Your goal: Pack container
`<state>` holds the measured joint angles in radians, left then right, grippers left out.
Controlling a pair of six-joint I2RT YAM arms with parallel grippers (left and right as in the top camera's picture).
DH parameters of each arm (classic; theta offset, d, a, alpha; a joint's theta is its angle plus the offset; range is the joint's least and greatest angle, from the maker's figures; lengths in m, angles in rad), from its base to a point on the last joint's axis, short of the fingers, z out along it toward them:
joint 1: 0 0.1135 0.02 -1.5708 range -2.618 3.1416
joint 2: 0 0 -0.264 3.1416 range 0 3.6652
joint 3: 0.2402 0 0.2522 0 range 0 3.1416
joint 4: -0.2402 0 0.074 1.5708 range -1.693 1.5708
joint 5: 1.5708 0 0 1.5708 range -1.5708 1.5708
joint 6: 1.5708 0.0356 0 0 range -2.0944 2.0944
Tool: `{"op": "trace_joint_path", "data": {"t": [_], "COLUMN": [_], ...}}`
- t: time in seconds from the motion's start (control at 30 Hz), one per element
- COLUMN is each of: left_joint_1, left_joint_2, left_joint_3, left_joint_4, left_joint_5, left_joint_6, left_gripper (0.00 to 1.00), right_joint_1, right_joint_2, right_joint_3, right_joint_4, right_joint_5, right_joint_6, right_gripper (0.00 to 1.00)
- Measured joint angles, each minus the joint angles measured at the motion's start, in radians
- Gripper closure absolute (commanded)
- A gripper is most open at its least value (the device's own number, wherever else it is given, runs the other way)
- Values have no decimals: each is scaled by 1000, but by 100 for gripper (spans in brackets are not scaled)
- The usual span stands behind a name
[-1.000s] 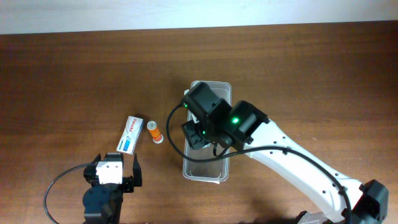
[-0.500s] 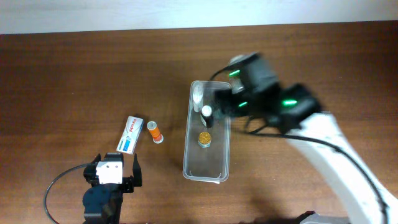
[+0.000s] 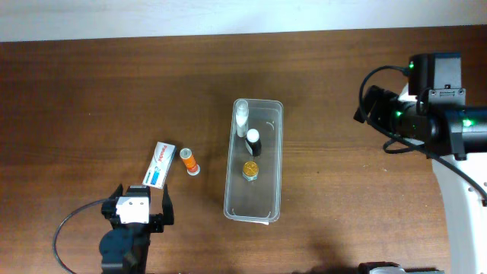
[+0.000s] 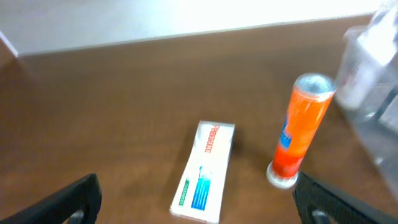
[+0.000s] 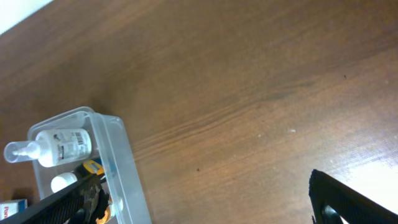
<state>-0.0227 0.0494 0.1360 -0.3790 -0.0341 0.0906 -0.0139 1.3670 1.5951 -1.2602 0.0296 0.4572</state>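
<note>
Since a second ago, your right arm has left the long clear plastic container [image 3: 254,202]. The right gripper [image 5: 208,199] now hangs well to its right over the brown wooden table [image 3: 342,61]. Both pincers are spread wide and empty. The left gripper [image 3: 141,202], nearest you, faces the white medicine box [image 3: 161,164] and the white-capped orange tube [image 3: 189,161], touching neither. The container lies mid-table, right of the tube. From near to far it holds a gold-lidded jar [image 3: 250,170], a white-capped dark bottle [image 3: 253,141] and a clear spray bottle [image 3: 242,116].
</note>
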Motion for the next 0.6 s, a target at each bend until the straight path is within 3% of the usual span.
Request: {"op": "trace_joint_path", "data": {"t": [0.33, 0.5, 0.6], "left_joint_1": [0, 0, 0], "left_joint_2": [46, 242, 439], "left_joint_3": [87, 334, 510], "left_joint_4": [65, 15, -105], "left_joint_5": [82, 85, 88], "left_joint_6": [-54, -62, -74], "left_gripper": [0, 1, 1], "right_joint_1": [-5, -5, -5], "right_joint_2": [31, 31, 31], "right_joint_3": [0, 0, 0], "right_joint_4": [-26, -27, -28], "right_joint_5": [0, -1, -1], "right_joint_6": [6, 7, 7], "right_gripper": [2, 2, 2]}}
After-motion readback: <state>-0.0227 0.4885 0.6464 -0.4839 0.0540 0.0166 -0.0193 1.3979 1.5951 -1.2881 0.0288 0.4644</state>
